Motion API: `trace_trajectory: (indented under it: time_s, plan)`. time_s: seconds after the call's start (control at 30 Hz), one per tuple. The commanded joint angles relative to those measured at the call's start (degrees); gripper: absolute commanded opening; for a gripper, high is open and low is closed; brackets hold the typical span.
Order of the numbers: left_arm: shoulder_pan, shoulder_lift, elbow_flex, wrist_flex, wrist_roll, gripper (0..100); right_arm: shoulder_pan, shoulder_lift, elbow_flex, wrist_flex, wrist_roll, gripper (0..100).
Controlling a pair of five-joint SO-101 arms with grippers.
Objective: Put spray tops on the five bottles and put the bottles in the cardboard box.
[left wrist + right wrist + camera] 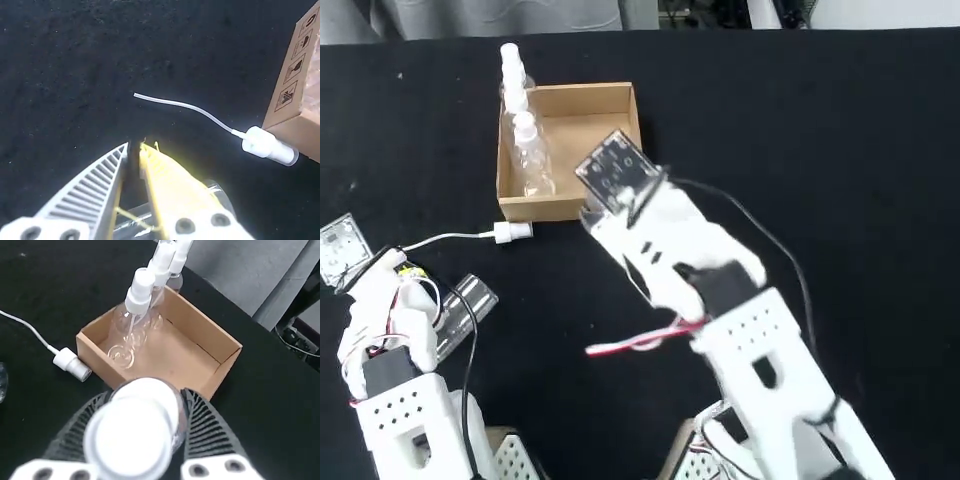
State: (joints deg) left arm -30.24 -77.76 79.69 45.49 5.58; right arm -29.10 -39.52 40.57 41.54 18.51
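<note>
The cardboard box (545, 208), a shallow open tray of brown board with straight low walls, is sitting on the matte black table (840, 150). Inside it, three clear plastic bottles (520, 100) with white spray tops are standing upright in a row along one side wall, their rounded bodies glinting. The right gripper (147, 395) is hovering just outside the box wall nearest the arms, toward the corner away from that row. Its dark ribbed jaws are clamping both sides of a fourth bottle (135, 435), whose round white top is facing up at the wrist camera. A loose spray top (513, 232) is lying on its side just beside the same wall, at the corner on the bottles' side, and its thin white dip tube is curving away from the box across the table. Well apart from the box, back toward the arm bases, the left gripper (132, 150) is pointing out over the table, its ribbed white jaw and its yellow jaw drawn together to a thin slit with nothing between the tips. A fifth bottle (470, 298), clear and cylindrical, is lying on its side right beside this gripper, on its box-facing side; whether the two are touching is not clear.
</note>
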Motion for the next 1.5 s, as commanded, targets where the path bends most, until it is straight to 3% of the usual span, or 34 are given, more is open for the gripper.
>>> trace_trajectory:
  time_s: [0.0,0.27,1.47]
  plan:
    - [-0.66,-0.79,-0.48,-0.26,-0.70,3,2.11,4.70,-6.55,-4.04,0.26,1.1]
    - [-0.66,-0.79,-0.48,-0.26,-0.79,3,6.33,18.15,-17.10,-7.03,-3.16,1.1]
    - [-0.66,-0.79,-0.48,-0.26,-0.79,3,9.58,66.86,-62.29,-6.95,-3.34,1.4]
